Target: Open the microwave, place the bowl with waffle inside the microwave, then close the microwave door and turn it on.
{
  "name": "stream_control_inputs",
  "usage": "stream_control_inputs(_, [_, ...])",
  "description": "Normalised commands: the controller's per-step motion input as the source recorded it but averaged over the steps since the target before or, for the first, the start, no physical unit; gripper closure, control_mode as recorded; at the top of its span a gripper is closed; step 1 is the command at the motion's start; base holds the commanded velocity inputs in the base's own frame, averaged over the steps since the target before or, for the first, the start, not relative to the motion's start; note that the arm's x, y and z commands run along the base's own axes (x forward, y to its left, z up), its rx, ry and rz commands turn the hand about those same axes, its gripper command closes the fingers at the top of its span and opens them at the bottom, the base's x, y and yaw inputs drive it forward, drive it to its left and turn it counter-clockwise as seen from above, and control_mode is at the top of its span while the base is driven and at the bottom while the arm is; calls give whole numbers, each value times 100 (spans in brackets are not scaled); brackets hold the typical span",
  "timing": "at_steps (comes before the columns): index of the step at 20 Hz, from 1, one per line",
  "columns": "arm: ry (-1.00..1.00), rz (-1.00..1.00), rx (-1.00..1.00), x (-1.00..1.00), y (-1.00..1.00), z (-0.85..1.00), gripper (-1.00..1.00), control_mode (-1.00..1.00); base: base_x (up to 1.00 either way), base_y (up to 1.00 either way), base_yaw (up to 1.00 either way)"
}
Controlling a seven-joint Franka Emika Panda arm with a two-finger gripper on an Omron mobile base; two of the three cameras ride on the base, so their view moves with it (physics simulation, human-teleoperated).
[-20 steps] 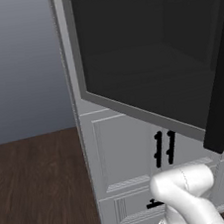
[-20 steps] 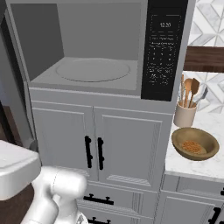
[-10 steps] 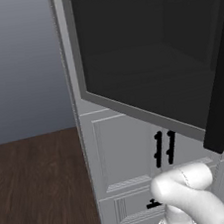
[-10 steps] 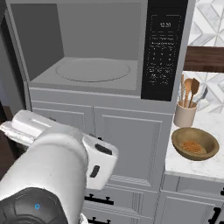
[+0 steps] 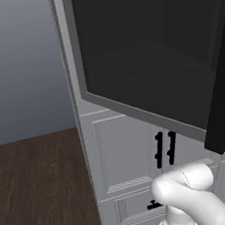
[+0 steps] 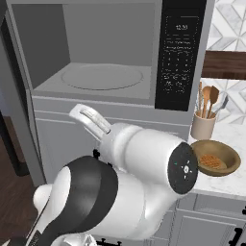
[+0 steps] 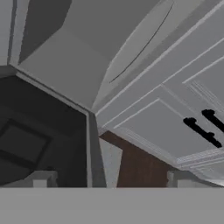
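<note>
Left base view: I see the microwave door (image 5: pixel 148 64) swung wide open across the upper right of the frame, its black bar handle (image 5: pixel 221 85) at the far right edge. Grey cabinet doors (image 5: pixel 130 152) sit below it, centre frame. The arm's white elbow (image 5: pixel 187 185) bulges at lower right.

Right base view: the microwave (image 6: pixel 110 53) stands open at upper left, its grey cavity showing a round turntable (image 6: pixel 102 76). The black control panel (image 6: pixel 180 50) is upper centre-right. The bowl with waffle (image 6: pixel 215 157) rests on the counter (image 6: pixel 230 185) at right, below a utensil crock (image 6: pixel 203 126).

Hand view: my gripper (image 7: pixel 109 178) has its fingertips (image 7: pixel 40 178) spread wide at the bottom edge, nothing between them.
</note>
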Motion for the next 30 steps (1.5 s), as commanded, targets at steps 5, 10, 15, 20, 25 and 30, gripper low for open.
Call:
stream_control_inputs(5, [12, 20, 33, 98, 16, -25, -100, -100, 0, 0, 0])
stream_control_inputs(10, [44, 17, 8, 74, 11, 18, -100, -100, 0, 0, 0])
stream_control_inputs(15, [28, 17, 2, 17, 30, 0, -100, -100, 0, 0, 0])
stream_control_inputs(20, [17, 14, 7, 4, 48, 0, -100, -100, 0, 0, 0])
stream_control_inputs(25, [15, 16, 9, 0, 60, 0, -100, -100, 0, 0, 0])
stream_control_inputs(30, [12, 19, 12, 0, 73, 0, -100, -100, 0, 0, 0])
